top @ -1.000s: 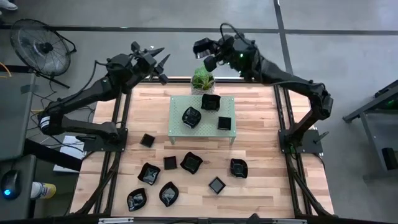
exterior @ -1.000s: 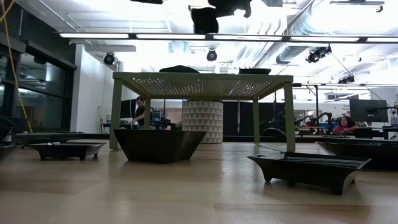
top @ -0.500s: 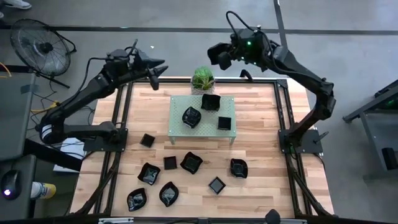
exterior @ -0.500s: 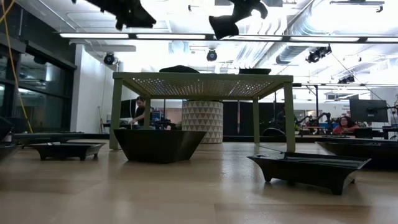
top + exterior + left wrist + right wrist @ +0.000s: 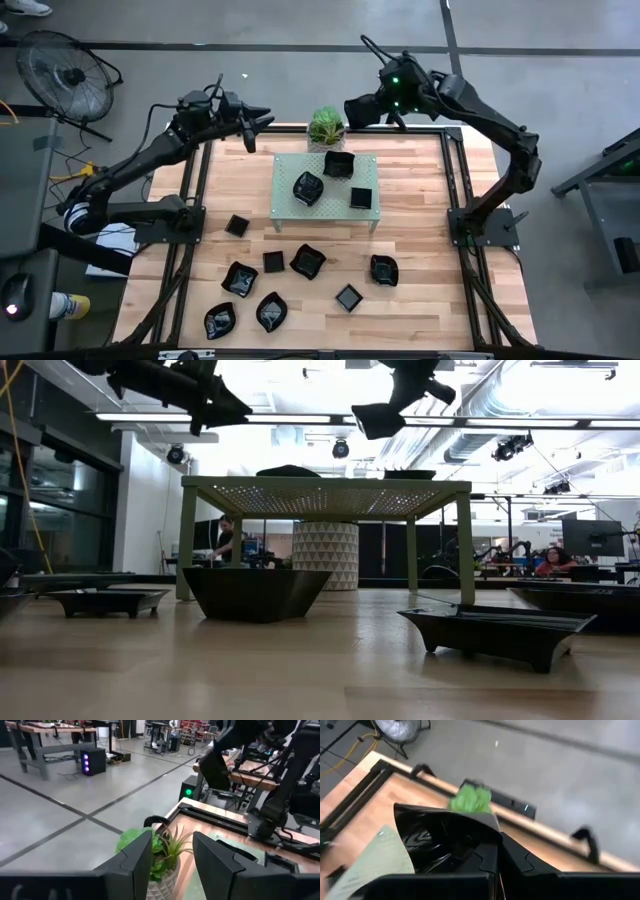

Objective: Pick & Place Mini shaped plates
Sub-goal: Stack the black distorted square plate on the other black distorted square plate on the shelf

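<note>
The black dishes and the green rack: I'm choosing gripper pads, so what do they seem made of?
The dishes look like glazed ceramic or glossy plastic, going by their bright reflections. The rack looks like painted perforated metal, going by its matte top and the dotted holes seen from below.

Left arm reaches over the table's far left corner, its left gripper point(image 5: 252, 126) raised, fingers point(image 5: 134, 862) parted with a clear gap. Right arm arches over the far right edge; the right gripper point(image 5: 358, 110) hangs high, clamped on a mini shaped plate point(image 5: 445, 842).
</note>
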Available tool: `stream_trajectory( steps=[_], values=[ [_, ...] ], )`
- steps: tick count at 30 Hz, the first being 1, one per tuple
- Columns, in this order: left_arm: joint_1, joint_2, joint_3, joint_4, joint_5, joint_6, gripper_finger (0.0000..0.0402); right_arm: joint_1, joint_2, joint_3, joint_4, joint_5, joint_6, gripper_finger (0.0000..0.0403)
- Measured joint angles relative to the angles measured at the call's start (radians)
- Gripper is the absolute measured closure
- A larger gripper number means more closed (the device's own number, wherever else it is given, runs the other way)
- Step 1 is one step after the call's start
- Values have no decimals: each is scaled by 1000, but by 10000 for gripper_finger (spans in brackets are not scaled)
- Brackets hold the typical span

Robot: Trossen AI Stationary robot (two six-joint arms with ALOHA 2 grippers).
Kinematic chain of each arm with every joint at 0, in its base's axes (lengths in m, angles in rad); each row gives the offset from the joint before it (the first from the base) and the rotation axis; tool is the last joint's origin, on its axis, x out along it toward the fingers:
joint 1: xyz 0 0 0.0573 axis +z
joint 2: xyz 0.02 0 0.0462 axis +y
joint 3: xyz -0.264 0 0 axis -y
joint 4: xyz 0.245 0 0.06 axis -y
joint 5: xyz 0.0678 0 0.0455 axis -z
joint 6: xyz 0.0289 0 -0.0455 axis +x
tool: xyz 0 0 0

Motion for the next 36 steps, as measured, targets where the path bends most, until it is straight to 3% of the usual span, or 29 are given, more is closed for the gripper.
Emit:
stream_trajectory(
  steps=[8, 16, 23, 36],
  values=[
    [0, -11, -29, 57, -1, -9, 261, 48, 2, 0, -85, -98, 237, 403],
    [0, -11, -29, 60, -2, 37, 261, 166, 76, 0, -104, -46, 444, 403],
    [0, -11, -29, 57, 17, 40, 261, 188, 107, -5, -123, -26, 509, 403],
    [0, -11, -29, 27, 17, 58, 261, 169, -63, -417, 315, -115, 669, 403]
  ],
)
